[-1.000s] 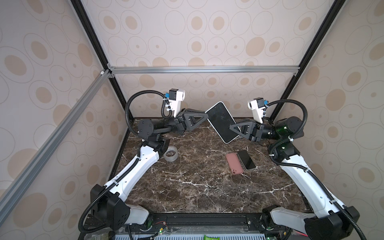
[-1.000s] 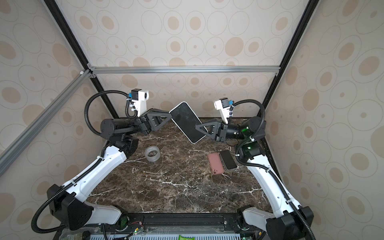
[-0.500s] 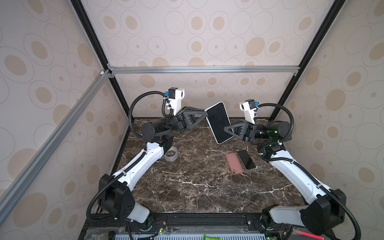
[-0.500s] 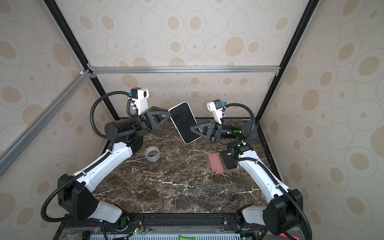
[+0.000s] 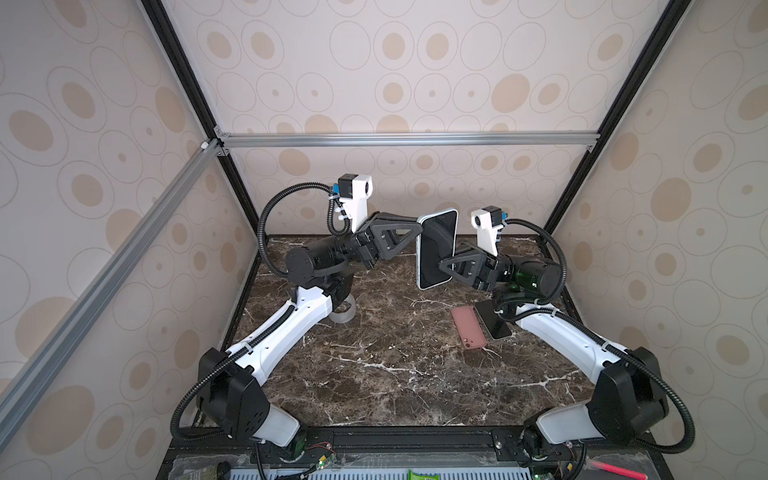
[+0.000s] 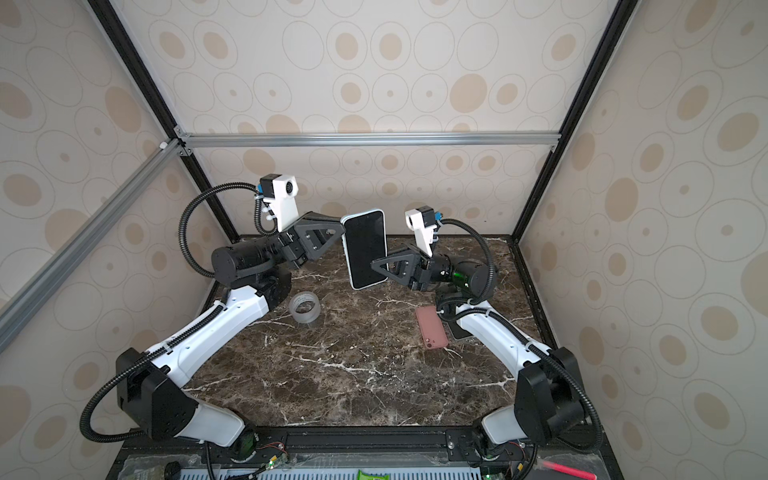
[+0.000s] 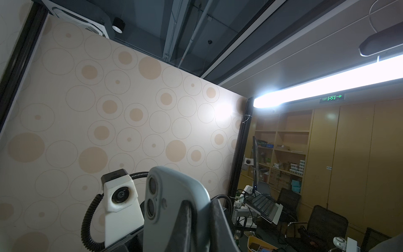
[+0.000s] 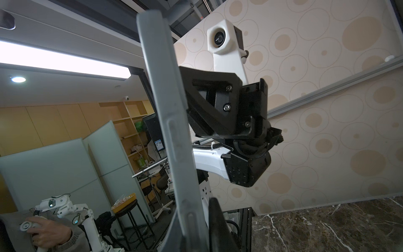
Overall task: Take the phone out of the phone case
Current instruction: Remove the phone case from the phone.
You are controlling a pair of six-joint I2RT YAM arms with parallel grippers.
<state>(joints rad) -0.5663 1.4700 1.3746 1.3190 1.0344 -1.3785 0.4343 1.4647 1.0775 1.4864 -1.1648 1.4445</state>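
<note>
The phone (image 5: 436, 249) (image 6: 365, 249), black screen inside a pale grey phone case (image 7: 165, 196), hangs nearly upright in the air above the back of the table. My left gripper (image 5: 419, 232) (image 6: 343, 232) is shut on its upper left edge. In the left wrist view the left gripper (image 7: 200, 211) clamps the case beside the twin camera lenses. My right gripper (image 5: 443, 264) (image 6: 374, 264) is shut on the lower right edge. The right wrist view shows the case's side (image 8: 170, 109) edge-on, with the right gripper (image 8: 196, 220) closed on it.
A pink case (image 5: 468, 327) (image 6: 432, 328) and a bare black phone (image 5: 492, 319) lie side by side on the marble table (image 5: 395, 374) under my right arm. A roll of clear tape (image 5: 344, 312) (image 6: 305, 309) stands by my left arm.
The phone has turned from a tilt to nearly upright. My right wrist has shifted slightly left with it, and both grips have held.
</note>
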